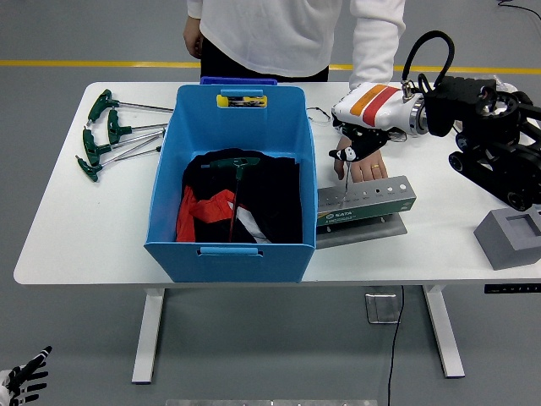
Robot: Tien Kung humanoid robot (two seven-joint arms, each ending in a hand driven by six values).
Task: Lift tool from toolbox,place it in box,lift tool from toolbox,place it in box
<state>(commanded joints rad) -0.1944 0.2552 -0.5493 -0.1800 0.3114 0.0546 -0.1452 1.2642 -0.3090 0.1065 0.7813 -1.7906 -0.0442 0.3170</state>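
At the lower left corner of the head view, below the table level, the left hand (24, 378) hangs with its fingers spread and holding nothing.

On the white table (84, 228), the blue box (232, 245) stands at the near centre-left. Inside it lies black, red and white material, and on that material rests one green-handled T-wrench (236, 169), its shaft pointing toward the near wall. A yellow item sits at the box's far rim.

Just right of the box, the grey tool holder (365, 203) sits level, turned at a slight angle on the table. A row of holes runs along its top face. A thin tool shaft (344, 188) rises from the holder's left end up toward the right hand.

The right hand (353, 150), white shell with orange and red stripes, hangs above the holder's left portion, fingers curled together around the top of that shaft. Its black arm enters from the right edge.

A grey block (511, 238) sits at the right near corner.

A person's hand (365, 165) reaches down directly behind the robot's fingers, near the holder; contact with it cannot be determined.

At the far left lie several green-handled T-wrenches (110, 135), grouped together, well apart from the holder. The person in a white top stands at the far side.
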